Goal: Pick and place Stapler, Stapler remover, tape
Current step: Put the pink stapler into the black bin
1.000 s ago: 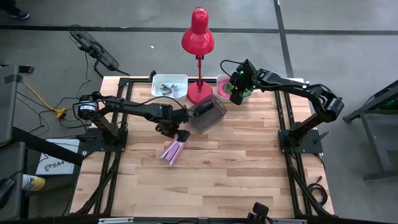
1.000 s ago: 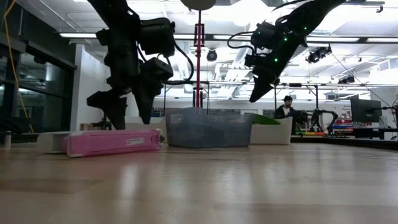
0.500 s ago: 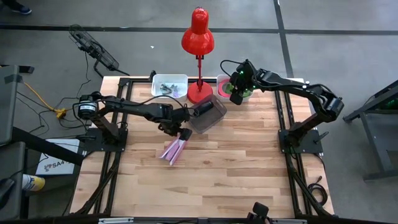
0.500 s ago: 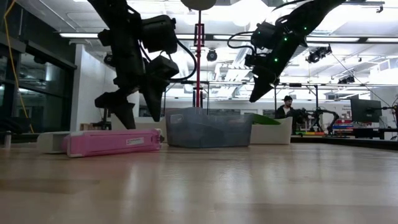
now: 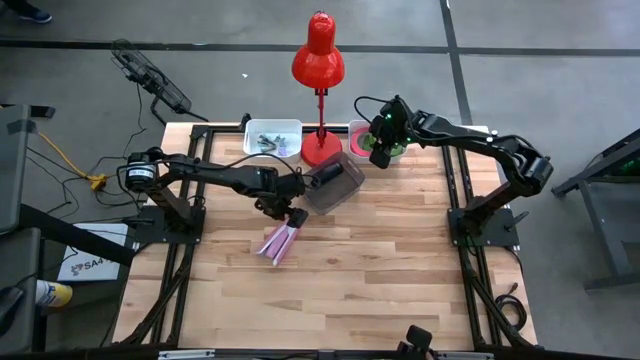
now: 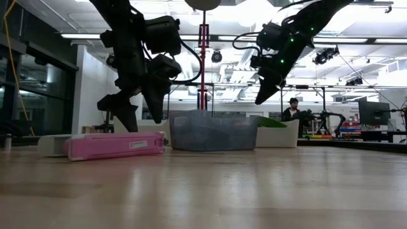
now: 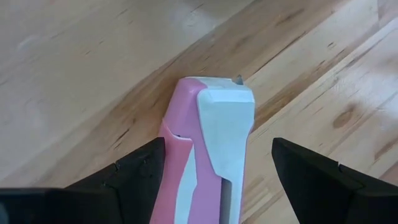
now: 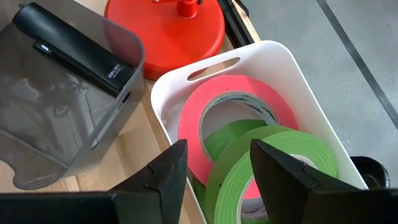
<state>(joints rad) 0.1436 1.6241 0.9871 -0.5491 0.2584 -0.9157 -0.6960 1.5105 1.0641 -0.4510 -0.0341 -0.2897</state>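
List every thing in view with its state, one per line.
Pink stapler: flat on the table, not held.
Left gripper: open, astride the pink stapler.
Black stapler: lying in the grey bin.
Tape: three rolls, leaning in the white bin.
Right gripper: empty, above the tape.
Lamp: upright.

My desk (image 5: 400, 250) is pale wood planking in a dark frame, standing on a grey concrete floor (image 5: 560, 90) crossed by dark lines. A yellow cable (image 5: 60, 150) trails along the floor beside it. Beyond, long ceiling lights (image 6: 82, 36) glow over a workshop, where a person (image 6: 293, 109) sits at far benches.
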